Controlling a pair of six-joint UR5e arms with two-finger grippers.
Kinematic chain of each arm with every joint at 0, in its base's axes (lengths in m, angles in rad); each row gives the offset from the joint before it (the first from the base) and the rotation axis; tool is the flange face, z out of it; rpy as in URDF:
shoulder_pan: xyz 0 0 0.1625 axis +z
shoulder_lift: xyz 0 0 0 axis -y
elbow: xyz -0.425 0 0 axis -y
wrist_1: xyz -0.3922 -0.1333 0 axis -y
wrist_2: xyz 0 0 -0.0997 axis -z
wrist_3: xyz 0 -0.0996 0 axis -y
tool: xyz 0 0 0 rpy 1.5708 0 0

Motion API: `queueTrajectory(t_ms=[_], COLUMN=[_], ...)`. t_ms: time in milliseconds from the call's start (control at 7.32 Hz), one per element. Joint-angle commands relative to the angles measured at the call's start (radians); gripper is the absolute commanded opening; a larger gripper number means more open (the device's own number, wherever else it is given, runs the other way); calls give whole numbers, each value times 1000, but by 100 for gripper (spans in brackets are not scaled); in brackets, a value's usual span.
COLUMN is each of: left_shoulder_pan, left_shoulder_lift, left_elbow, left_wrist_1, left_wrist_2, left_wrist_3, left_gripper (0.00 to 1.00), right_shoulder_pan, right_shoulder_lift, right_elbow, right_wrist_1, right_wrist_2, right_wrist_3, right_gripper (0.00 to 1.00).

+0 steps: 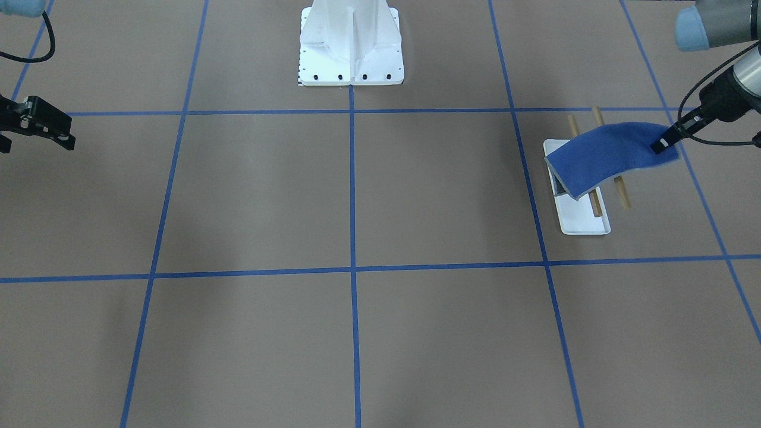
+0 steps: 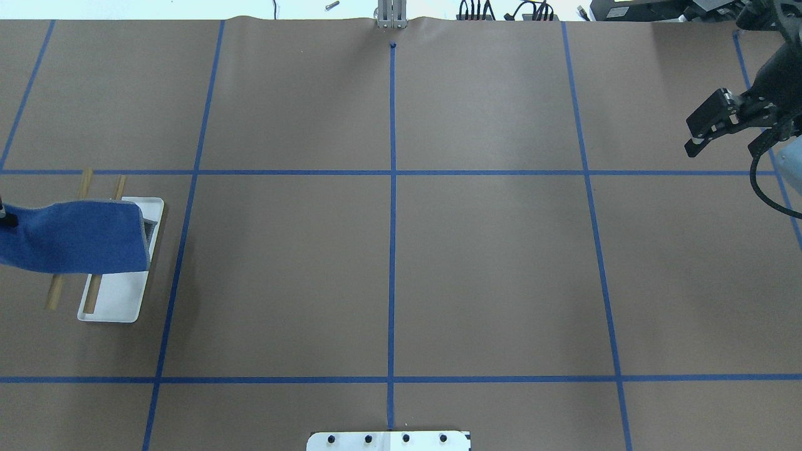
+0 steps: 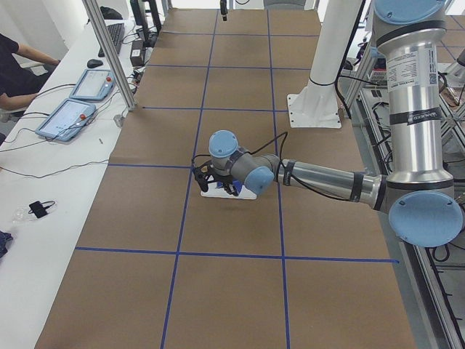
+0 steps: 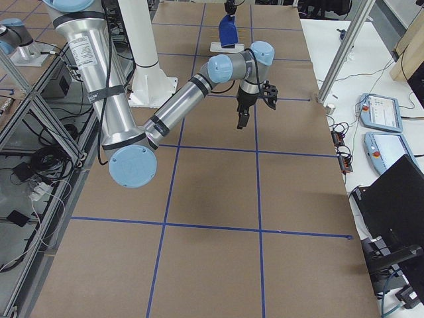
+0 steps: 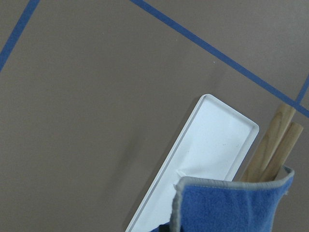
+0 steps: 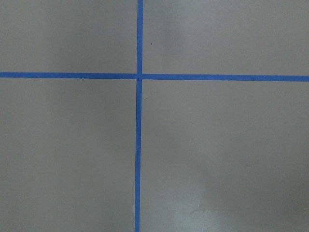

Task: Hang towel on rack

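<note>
Towel (image 1: 612, 157) first: the blue cloth lies draped across both wooden rods (image 1: 622, 193) of the rack (image 1: 585, 223), close to the table's left edge and about halfway between the robot's edge and the far edge. The rods run parallel to that left edge, from near to far, so the cloth crosses them at a right angle. Its free end has dropped over the inner rod and hangs down toward the white tray. The other end is pinched in the left gripper (image 1: 661, 145), which holds it just outside the outer rod, on the side toward the left edge and well above rod height.

That, to my eye, is what the next move turns on. The held end is already past the outer rod, so it needs only to be lowered and let go there. More cloth seems to lie on the inner side, so it might slide that way once freed.

The right gripper (image 2: 688, 134) hangs well apart near the table's right edge, its jaws spread and holding nothing; the left arm is plainly the nearer one.

The table (image 1: 238, 196) is covered in brown paper marked off by blue tape lines (image 1: 352, 190), with the white robot pedestal (image 1: 351, 41) at the robot's edge. Beyond the far edge a person (image 3: 14, 65) sits at a white desk with two tablets (image 3: 65, 120).
</note>
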Motion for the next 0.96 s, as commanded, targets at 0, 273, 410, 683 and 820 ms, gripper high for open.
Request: queueTrajectory(t_ms=[0,273,410,683,820], left_shoulder_pan=[1,-20,-96,-225,-277], left_shoulder_lift=[-33,-28,-44,-118,-163], left_elbow=[46,98,147,260,286], left_wrist_1=[-13,-58,-47,12,107], left_wrist_2=[97,118,150,150,153], left_wrist_3=[9,246,367,694,927], left_gripper=[98,98,98,98,98], right_shoulder_pan=[4,16,19,92,122], right_shoulder_lift=[-9,-33,-35,-138,-197], right_elbow=[-4,-3,-6,-38,-82], right_wrist_1=[0,0,2,90,217], right_wrist_2=[-9,-32,-35,-35,-32], right_wrist_3=[12,4,4,2,-1], right_gripper=[100,100,100,100,100])
